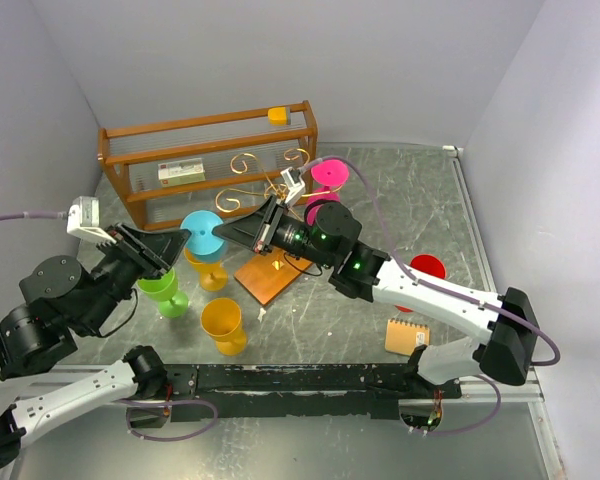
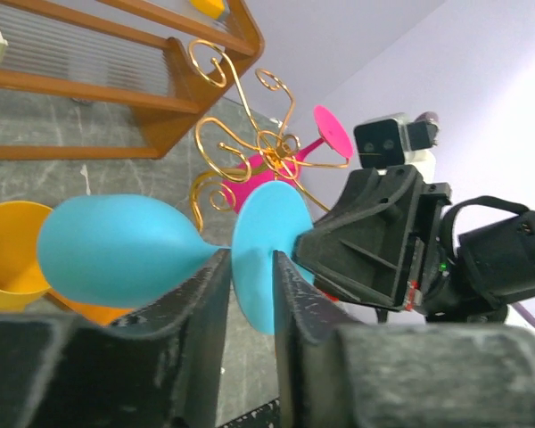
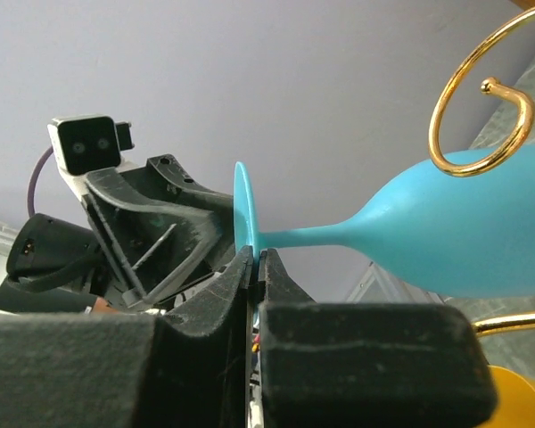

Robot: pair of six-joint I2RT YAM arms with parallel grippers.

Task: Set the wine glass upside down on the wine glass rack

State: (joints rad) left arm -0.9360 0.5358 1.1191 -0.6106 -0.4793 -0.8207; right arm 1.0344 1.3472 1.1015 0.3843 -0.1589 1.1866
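A blue wine glass (image 1: 202,228) lies on its side in the air between both arms, in front of the gold wire wine glass rack (image 1: 265,185). My right gripper (image 3: 257,254) is shut on the rim of the glass's round foot (image 3: 242,209), with the bowl (image 3: 464,232) beside a gold curl (image 3: 473,98). My left gripper (image 2: 251,254) straddles the same foot (image 2: 263,259): one finger sits between bowl (image 2: 116,250) and foot, the other behind the foot, both open around it. The two grippers face each other tip to tip (image 1: 183,240).
The rack's orange-brown base (image 1: 273,275) lies under the right arm. A pink glass hangs at the rack's far side. A green glass (image 1: 165,290) and yellow glasses (image 1: 223,325) stand below the left gripper. A slatted wooden shelf (image 1: 210,160) stands behind; a red disc (image 1: 427,267) and an orange pad (image 1: 407,337) lie right.
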